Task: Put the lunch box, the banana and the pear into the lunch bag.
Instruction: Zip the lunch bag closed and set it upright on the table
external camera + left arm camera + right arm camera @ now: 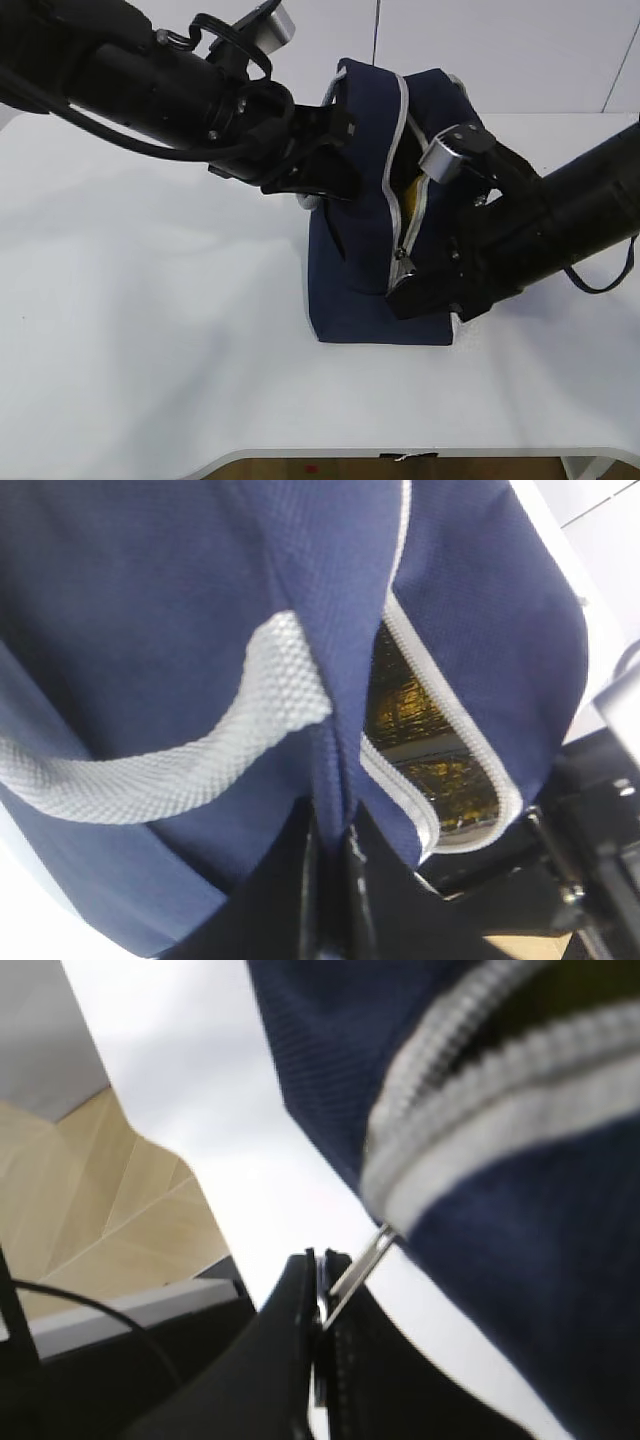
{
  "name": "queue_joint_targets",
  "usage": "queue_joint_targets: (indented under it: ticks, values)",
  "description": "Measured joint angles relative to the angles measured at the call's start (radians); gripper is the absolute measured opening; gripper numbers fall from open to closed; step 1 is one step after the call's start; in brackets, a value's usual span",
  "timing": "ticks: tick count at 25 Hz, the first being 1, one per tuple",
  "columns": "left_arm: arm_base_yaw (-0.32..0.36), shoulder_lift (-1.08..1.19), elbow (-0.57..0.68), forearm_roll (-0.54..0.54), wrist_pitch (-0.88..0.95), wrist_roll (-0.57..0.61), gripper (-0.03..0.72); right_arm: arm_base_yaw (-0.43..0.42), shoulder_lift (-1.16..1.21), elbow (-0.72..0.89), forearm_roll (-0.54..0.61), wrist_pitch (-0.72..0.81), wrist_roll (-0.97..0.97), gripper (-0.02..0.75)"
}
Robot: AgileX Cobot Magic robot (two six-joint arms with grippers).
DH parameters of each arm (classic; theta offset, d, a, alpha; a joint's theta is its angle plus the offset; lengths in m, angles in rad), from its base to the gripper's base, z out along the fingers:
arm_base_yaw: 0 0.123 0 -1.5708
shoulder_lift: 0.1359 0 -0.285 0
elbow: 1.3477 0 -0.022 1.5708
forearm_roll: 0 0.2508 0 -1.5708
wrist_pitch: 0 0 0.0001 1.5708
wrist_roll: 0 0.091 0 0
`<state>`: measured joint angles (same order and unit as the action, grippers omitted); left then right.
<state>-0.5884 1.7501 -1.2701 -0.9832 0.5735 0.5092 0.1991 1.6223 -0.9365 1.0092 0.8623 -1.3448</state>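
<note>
The lunch bag (375,210) stands near the middle of the white worktop (150,330), zipper partly undone, something yellow showing through the gap. The left pincer (330,870) is pinched on a fold of the bag's navy fabric. The right pincer (320,1310) is clamped on the metal zipper pull (362,1263).

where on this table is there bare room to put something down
The white table is bare left of the lunch bag, under the left arm, and along the front edge below the bag. Right of the bag it is crowded: the right arm lies low there, with only a small front-right patch free.
</note>
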Motion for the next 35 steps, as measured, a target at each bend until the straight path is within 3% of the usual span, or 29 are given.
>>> queue_joint_targets:
  ticks: [16, 35]
  values:
    - [0.000, 0.000, 0.000, -0.004, -0.004, 0.005, -0.005, 0.000, 0.000, -0.250, -0.372, 0.261, 0.273, 0.006]
    - [-0.002, 0.000, -0.002, -0.023, -0.019, 0.007, -0.005, 0.003, 0.000, -0.430, -0.551, 0.352, 0.454, 0.006]
